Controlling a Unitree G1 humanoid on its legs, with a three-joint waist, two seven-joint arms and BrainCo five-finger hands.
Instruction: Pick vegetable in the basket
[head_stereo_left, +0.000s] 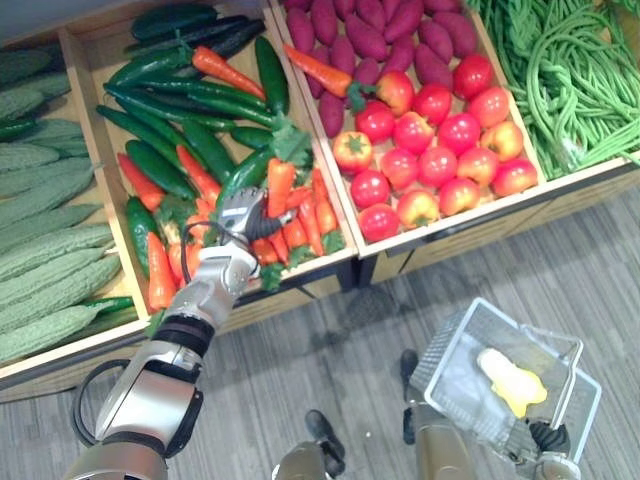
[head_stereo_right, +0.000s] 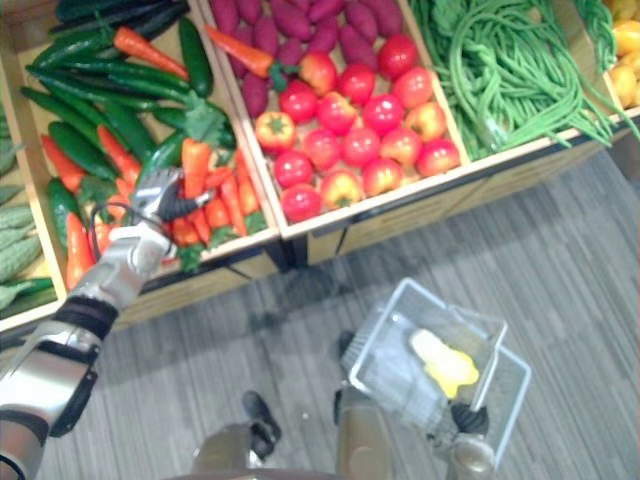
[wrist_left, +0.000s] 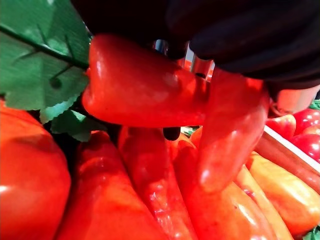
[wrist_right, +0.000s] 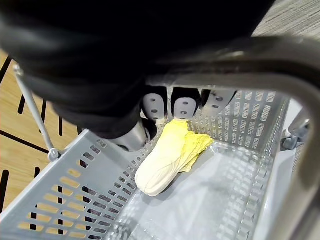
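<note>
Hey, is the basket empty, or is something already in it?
Not empty: one pale yellow cabbage lies on the floor of the basket.

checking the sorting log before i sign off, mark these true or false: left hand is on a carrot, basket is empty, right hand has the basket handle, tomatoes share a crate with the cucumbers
1. The left hand is on a carrot. True: its fingers curl round one above the carrot pile.
2. The basket is empty. False: a pale yellow leafy vegetable lies in it.
3. The right hand has the basket's handle. True.
4. The tomatoes share a crate with the cucumbers. False: the tomatoes lie with purple sweet potatoes; the cucumbers lie with the carrots.
</note>
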